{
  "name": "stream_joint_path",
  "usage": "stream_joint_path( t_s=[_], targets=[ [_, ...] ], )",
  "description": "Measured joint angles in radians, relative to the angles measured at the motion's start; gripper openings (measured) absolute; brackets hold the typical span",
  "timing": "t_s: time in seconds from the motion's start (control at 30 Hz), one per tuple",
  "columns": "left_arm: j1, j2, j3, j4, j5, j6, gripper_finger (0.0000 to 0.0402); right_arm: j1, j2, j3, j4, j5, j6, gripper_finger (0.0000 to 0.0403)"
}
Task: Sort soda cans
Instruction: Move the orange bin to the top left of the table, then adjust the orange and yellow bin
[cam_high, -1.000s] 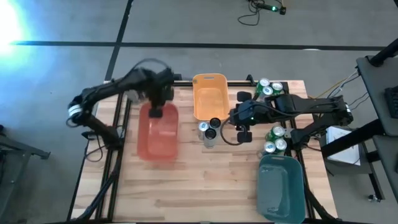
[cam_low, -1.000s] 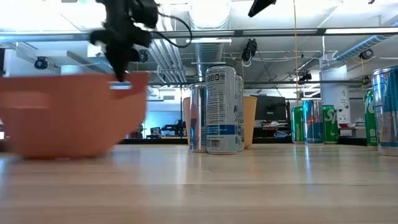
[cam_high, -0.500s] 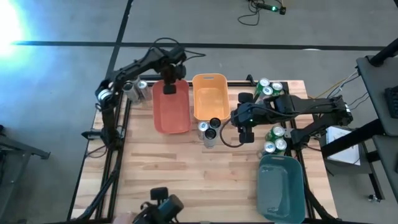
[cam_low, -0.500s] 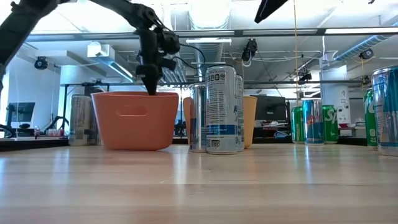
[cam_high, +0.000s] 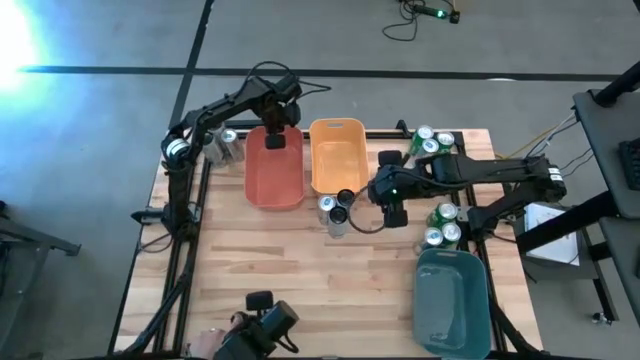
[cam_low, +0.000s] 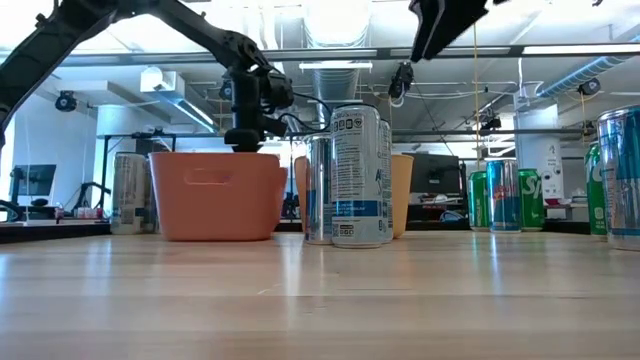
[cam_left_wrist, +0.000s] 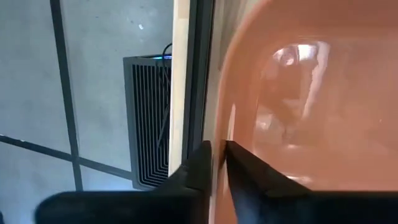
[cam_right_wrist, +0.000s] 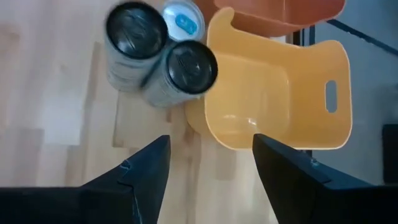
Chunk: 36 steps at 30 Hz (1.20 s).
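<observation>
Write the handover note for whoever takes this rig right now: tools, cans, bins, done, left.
Left tool: shut on the far rim of the red bin, which stands beside the orange bin.
Right tool: open, hanging above bare table to the right of the three cans at the orange bin's near end, holding nothing.
Other cans: two grey ones at the far left, green ones at the far right, a second green group just beyond the teal bin.
Done: no can shows in any bin.
Left: every can is yet to be sorted.
</observation>
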Motion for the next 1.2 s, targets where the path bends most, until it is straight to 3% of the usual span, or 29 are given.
stream_joint_path(
  t_s=[0.13, 0.3, 0.37, 0.47, 0.53, 0.9, 1.2],
  targets=[
    [0.001, -0.009, 0.008, 0.01, -0.015, -0.001, 0.0106, -0.091, 0.021, -0.006, 0.009, -0.024, -0.088, 0.0241],
    [0.001, -0.064, 0.019, -0.032, -0.028, -0.067, 0.0175, -0.189, 0.055, -0.008, 0.018, -0.14, -0.196, 0.0246],
    [-0.005, -0.125, 0.027, -0.087, 0.057, -0.156, 0.019, -0.202, 0.083, -0.02, 0.022, -0.189, -0.234, 0.0243],
    [-0.028, -0.241, -0.008, -0.127, 0.31, -0.268, 0.0196, -0.208, 0.133, -0.041, 0.053, -0.217, -0.288, 0.0236],
    [-0.065, -0.332, -0.066, -0.122, 0.396, -0.298, 0.0194, -0.212, 0.171, -0.051, 0.095, -0.238, -0.307, 0.0231],
    [-0.294, -0.784, -0.565, 0.059, 0.432, -0.457, 0.0199, -0.25, 0.306, -0.05, 0.152, -0.264, -0.281, 0.019],
    [-0.355, -0.873, -0.816, 0.141, 0.455, -0.546, 0.0223, -0.26, 0.354, -0.05, 0.147, -0.258, -0.212, 0.0097]
  ],
)
